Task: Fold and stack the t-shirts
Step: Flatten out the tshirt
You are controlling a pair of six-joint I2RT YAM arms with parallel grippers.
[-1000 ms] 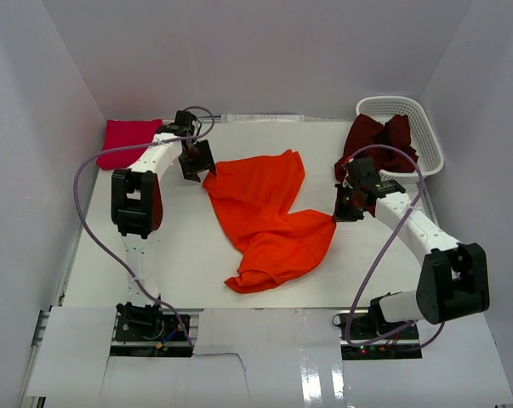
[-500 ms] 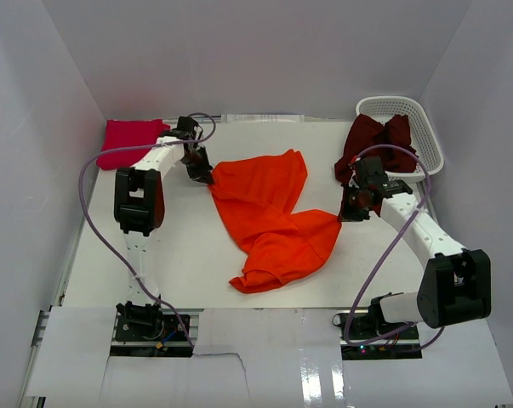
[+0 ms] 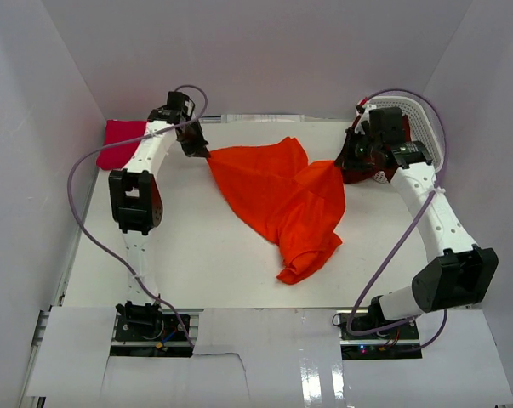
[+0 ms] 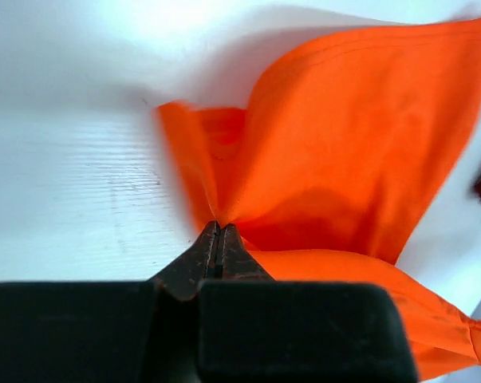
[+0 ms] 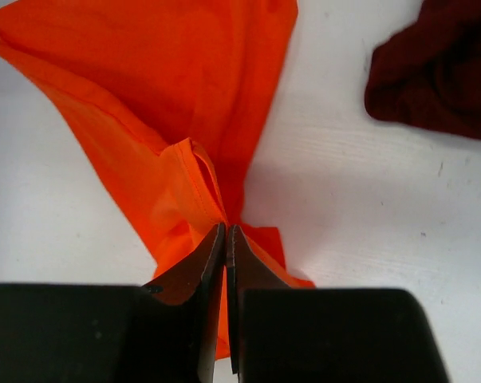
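Top external view showed the orange t-shirt (image 3: 282, 200) spread across the far middle of the counter (image 3: 196, 255), pulled taut between both arms, with a bunched end trailing toward the arm bases. The left arm's jaws were clamped together on its far-left edge, and the left wrist view showed cloth pinched at the tips. The right arm's jaws were pressed tight on a fold at its right side, near the maroon t-shirt (image 5: 439, 72) by the white basket (image 3: 422, 110). The magenta t-shirt (image 3: 120, 143) lay in the far-left corner.
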